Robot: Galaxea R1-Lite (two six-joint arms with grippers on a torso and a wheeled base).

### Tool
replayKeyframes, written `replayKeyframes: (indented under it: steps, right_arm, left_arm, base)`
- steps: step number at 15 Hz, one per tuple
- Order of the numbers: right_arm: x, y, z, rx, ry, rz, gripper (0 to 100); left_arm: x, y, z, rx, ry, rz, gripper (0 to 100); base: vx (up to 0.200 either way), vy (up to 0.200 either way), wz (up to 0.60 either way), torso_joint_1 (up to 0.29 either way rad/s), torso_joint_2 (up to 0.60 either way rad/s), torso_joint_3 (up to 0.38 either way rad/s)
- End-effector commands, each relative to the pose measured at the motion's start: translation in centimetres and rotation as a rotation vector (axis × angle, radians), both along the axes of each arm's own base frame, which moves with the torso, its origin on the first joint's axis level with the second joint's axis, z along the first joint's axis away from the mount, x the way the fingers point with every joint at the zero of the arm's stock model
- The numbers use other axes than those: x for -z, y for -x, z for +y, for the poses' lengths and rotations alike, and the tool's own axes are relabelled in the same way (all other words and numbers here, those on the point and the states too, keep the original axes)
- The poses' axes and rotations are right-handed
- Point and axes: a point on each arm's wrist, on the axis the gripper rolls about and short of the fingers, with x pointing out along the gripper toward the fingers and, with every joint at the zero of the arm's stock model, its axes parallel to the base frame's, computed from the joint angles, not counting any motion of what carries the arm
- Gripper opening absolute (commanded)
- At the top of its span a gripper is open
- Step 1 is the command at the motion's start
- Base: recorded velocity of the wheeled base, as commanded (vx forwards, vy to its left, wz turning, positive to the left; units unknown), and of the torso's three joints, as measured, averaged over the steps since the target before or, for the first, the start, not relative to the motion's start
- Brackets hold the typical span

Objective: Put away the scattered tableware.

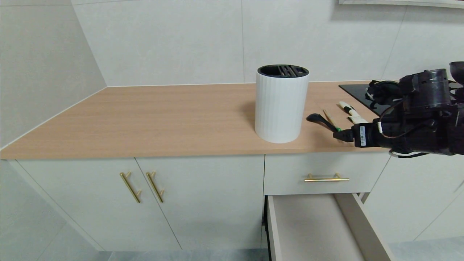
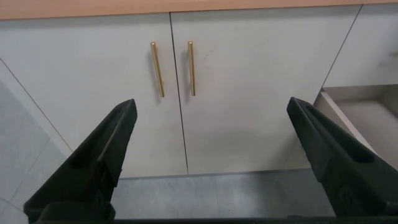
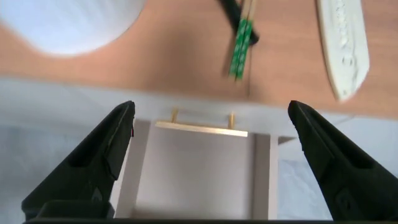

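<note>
Long light-wood countertop (image 1: pixel 163 119) fills most of my head cam, w/ pale cabinet doors on brass bar handles (image 1: pixel 108 203) under it. Bottom drawer (image 1: pixel 353 221) at the robot's right stands pulled out, the shut drawer w/ a brass handle (image 1: pixel 326 178) just above it. The tall white ribbed cylindrical holder w/ black slotted top (image 1: pixel 281 108) sits upright on the counter, near the front edge. Flat black glass hob (image 1: pixel 357 92) is at the far right. Right gripper (image 3: pixel 211 109) hangs over the counter's front edge above the open drawer, fingers spread wide, nothing btwn them. Left gripper (image 2: pixel 210 106) is low, facing the cabinet doors, also spread apart, holding nothing. Tableware lies on the counter btwn holder and hob: white utensil w/ black band (image 1: pixel 351 112), black spoon-headed utensil (image 1: pixel 315 117), thin wooden chopsticks w/ green ends (image 1: pixel 329 117) just beside it.
</note>
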Motion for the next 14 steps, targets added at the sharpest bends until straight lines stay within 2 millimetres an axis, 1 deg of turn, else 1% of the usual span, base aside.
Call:
replayKeyframes:
  steps: [1, 2, 3, 4, 6, 13, 14]
  right_arm:
    - [1.7, -2.3, -0.2, 0.044, 0.001, 0.02, 100]
    - [2.3, -3.9, 0.0, 0.111, -0.014, -0.05, 100]
    - [3.2, -4.8, 0.2, 0.14, -0.011, -0.067, 100]
    - [3.7, -5.3, 0.3, 0.149, -0.008, -0.071, 100]
    - [4.0, -5.5, 0.4, 0.149, -0.005, -0.064, 100]
    - [4.3, -6.0, 0.4, 0.155, -0.006, -0.067, 100]
    - [4.9, -6.4, 0.3, 0.163, -0.002, -0.053, 100]
  left_arm:
    - [0.0, 0.0, 0.0, 0.0, 0.0, 0.0, 100]
    - [0.0, 0.0, 0.0, 0.0, 0.0, 0.0, 100]
    - [0.0, 0.0, 0.0, 0.0, 0.0, 0.0, 100]
    - [0.0, 0.0, 0.0, 0.0, 0.0, 0.0, 100]
    - [0.0, 0.0, 0.0, 0.0, 0.001, 0.0, 100]
    - [0.0, 0.0, 0.0, 0.0, 0.001, 0.0, 100]
    - [0.0, 0.0, 0.0, 0.0, 0.0, 0.0, 100]
  base:
    - [0.0, 0.0, 0.0, 0.0, 0.0, 0.0]
    - [0.0, 0.0, 0.0, 0.0, 0.0, 0.0]
    - [0.0, 0.0, 0.0, 0.0, 0.0, 0.0]
    - [0.0, 0.0, 0.0, 0.0, 0.0, 0.0]
    - [0.0, 0.0, 0.0, 0.0, 0.0, 0.0]
    - [0.0, 0.0, 0.0, 0.0, 0.0, 0.0]
    - [0.0, 0.0, 0.0, 0.0, 0.0, 0.0]
